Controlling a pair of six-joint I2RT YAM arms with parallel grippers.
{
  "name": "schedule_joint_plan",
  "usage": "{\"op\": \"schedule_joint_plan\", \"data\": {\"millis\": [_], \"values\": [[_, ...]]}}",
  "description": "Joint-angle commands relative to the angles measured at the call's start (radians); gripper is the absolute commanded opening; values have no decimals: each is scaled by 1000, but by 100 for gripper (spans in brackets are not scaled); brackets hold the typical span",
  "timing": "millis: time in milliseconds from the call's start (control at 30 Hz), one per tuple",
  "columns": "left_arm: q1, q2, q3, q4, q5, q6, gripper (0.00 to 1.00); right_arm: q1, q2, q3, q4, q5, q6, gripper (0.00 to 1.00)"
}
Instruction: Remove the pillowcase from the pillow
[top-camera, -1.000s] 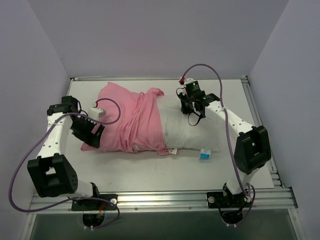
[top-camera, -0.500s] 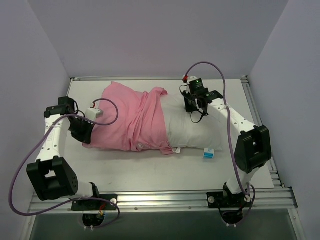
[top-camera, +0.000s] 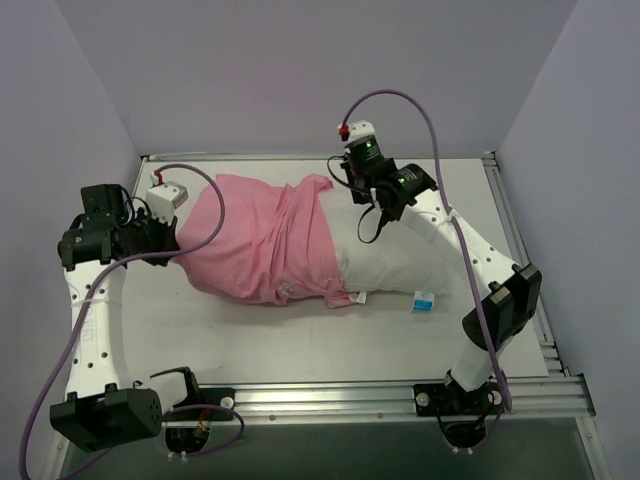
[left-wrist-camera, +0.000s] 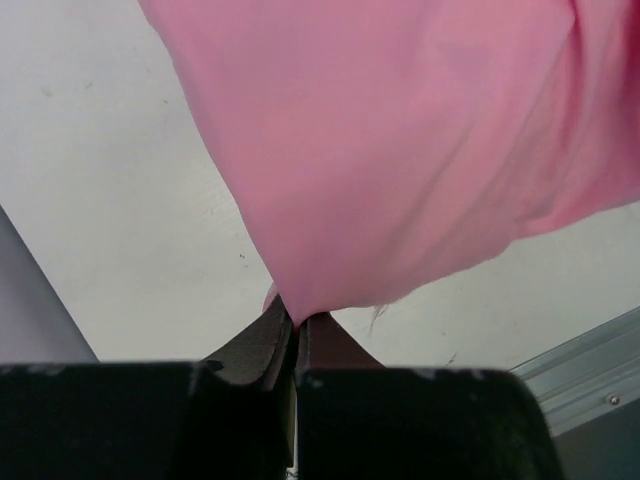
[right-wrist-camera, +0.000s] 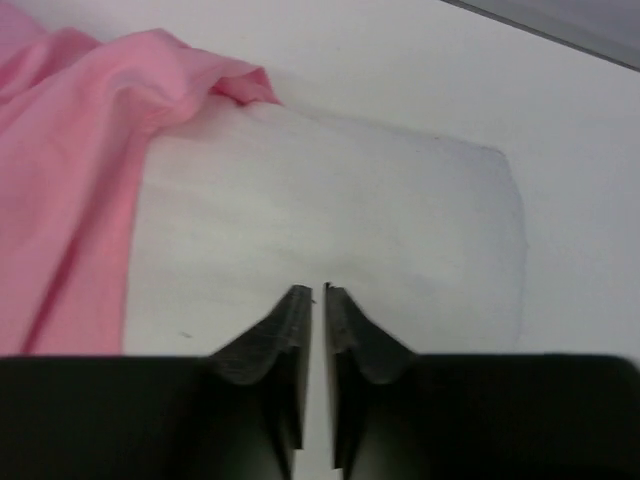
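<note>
The pink pillowcase (top-camera: 262, 240) covers the left half of the white pillow (top-camera: 390, 265), which lies across the table's middle with its right half bare. My left gripper (top-camera: 178, 250) is shut on the pillowcase's left end. In the left wrist view the cloth (left-wrist-camera: 400, 150) hangs stretched from the pinched fingertips (left-wrist-camera: 293, 318), lifted off the table. My right gripper (top-camera: 378, 208) hovers over the pillow's far edge, close to the pillowcase's opening. In the right wrist view its jaws (right-wrist-camera: 317, 292) stand a narrow gap apart with nothing between them, above the bare pillow (right-wrist-camera: 330, 200) and beside the pink hem (right-wrist-camera: 70, 180).
A small blue and white tag (top-camera: 424, 300) sticks out at the pillow's near right corner. The white table (top-camera: 300, 345) ends in an aluminium rail (top-camera: 330, 396) at the near edge. Grey walls stand close on the left, right and back.
My left gripper shut on the pillowcase's left end and drew it up. My right gripper let go of the pillow and rose.
</note>
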Motion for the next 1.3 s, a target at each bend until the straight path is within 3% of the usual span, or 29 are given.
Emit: {"op": "schedule_joint_plan", "data": {"millis": [0, 33, 167, 400, 500, 633, 833, 1000, 1267], "values": [[-6, -35, 113, 129, 86, -143, 2, 47, -14, -84, 0, -36, 66, 6], [-8, -37, 136, 146, 84, -163, 2, 51, -11, -163, 26, -87, 78, 0], [-23, 3, 321, 191, 54, -252, 2, 54, 29, -354, 158, -197, 140, 0], [-74, 219, 891, 176, -38, -389, 2, -8, 229, -497, 233, -195, 177, 0], [-72, 308, 1237, 183, -124, -426, 2, -70, 232, -557, 260, -184, 203, 0], [-71, 379, 1439, 223, -216, -427, 2, -119, 207, -566, 224, -137, 180, 0], [-54, 411, 1530, 297, -294, -447, 2, -180, 204, -577, 188, -134, 148, 0], [-19, 449, 1694, 363, -389, -407, 2, -245, 201, -604, 185, -147, 118, 0], [-8, 440, 1659, 377, -432, -358, 2, -373, 216, -595, 149, -132, 60, 0]]}}
